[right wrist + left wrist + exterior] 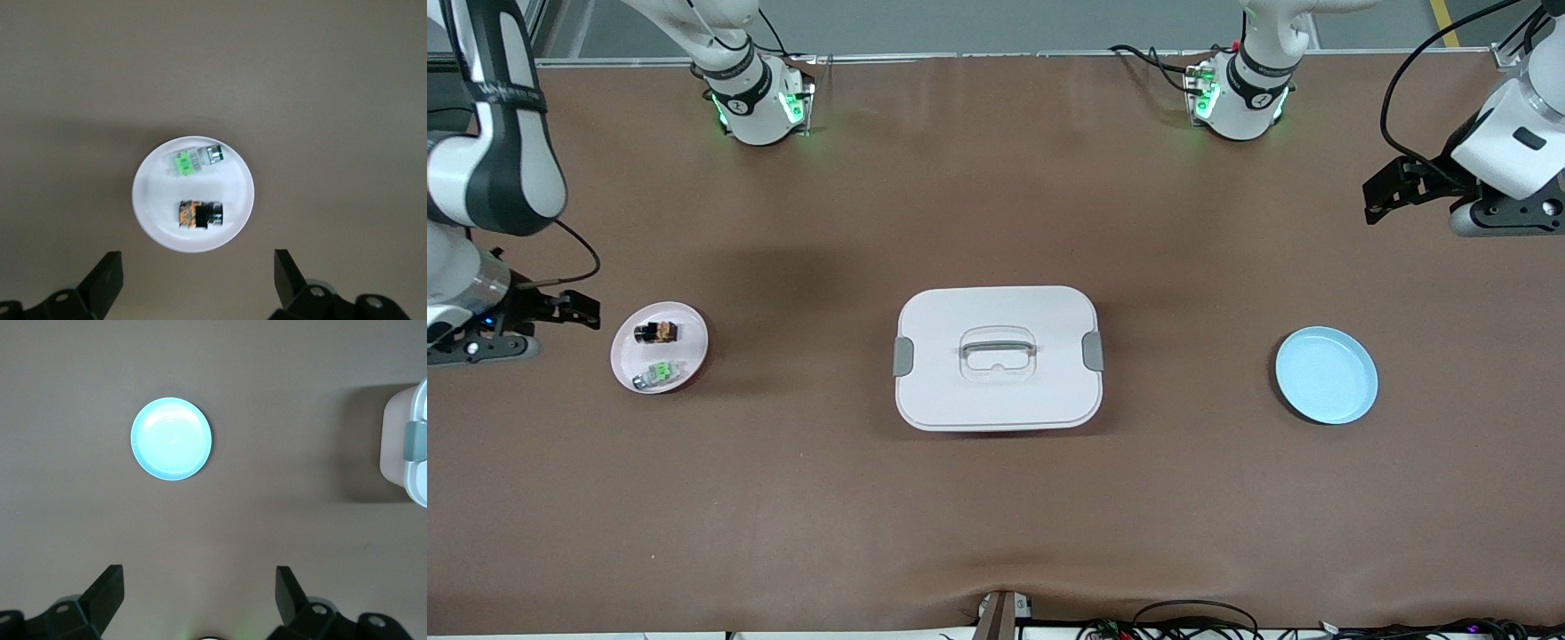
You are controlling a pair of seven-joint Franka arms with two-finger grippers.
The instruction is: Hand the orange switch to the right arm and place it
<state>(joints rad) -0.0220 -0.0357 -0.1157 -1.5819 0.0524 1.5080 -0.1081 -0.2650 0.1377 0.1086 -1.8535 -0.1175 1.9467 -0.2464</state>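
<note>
The orange switch (656, 332) lies on a pale pink plate (627, 360) toward the right arm's end of the table, with a green switch (660, 373) beside it on the same plate, nearer the front camera. The two switches lie apart, untouched by any gripper. The right gripper (585, 309) hangs over bare table just beside the plate, its fingers (107, 279) spread wide and empty. A white box (996, 357) with grey side latches and a lid handle sits at the table's middle, well apart from the plate. A light blue plate (1326, 375) lies toward the left arm's end, empty. The left gripper (1383, 197) hangs over the table near that end, its fingers (109, 592) spread and empty. The table (996, 516) is covered in brown matting; cables run along its edge nearest the front camera, and both arm bases show green lights.
</note>
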